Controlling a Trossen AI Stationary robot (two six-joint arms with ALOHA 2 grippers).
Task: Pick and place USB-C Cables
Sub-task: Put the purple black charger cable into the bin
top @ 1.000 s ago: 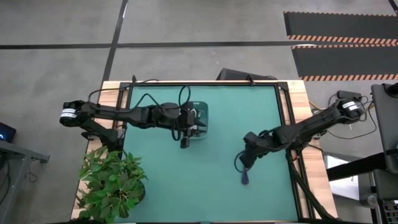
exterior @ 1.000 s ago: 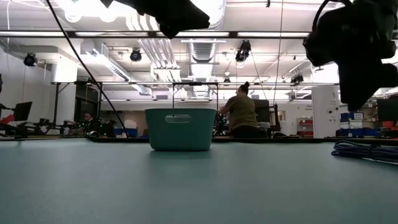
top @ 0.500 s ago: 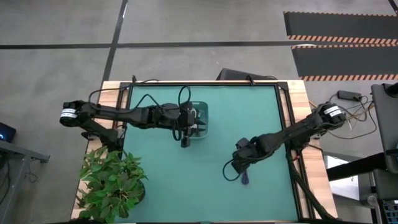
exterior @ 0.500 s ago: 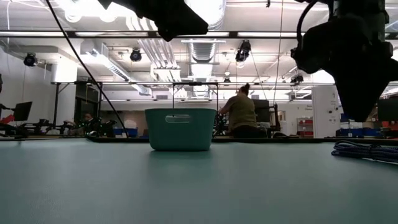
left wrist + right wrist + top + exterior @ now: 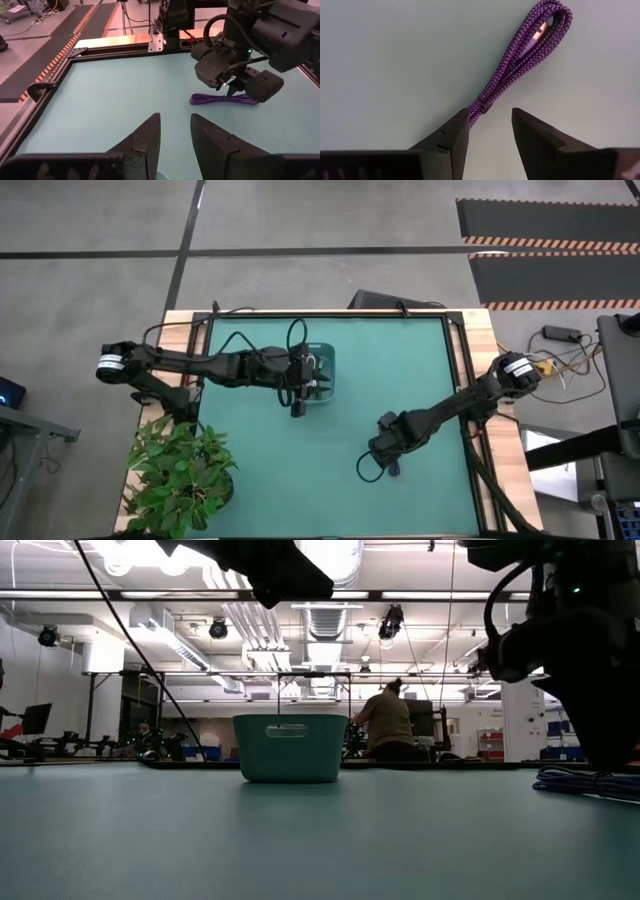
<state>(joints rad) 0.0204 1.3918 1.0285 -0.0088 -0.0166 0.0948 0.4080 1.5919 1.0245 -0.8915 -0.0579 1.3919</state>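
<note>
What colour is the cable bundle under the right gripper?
Purple, with a braided weave: the cable bundle shows best in the right wrist view.

No legible text, labels, brands or numbers on any surface in these views.

The left arm is stretched from the left edge of the high view toward the upper centre, and the left gripper [image 5: 298, 388] is held there with its two fingers [image 5: 145, 142] parted by a narrow gap. The right arm is extended from the right side diagonally down to the lower centre of the frame. The right gripper [image 5: 390, 461] is lowered close to the surface, and its fingers [image 5: 451, 135] are kept apart, nothing being clasped between them.
</note>
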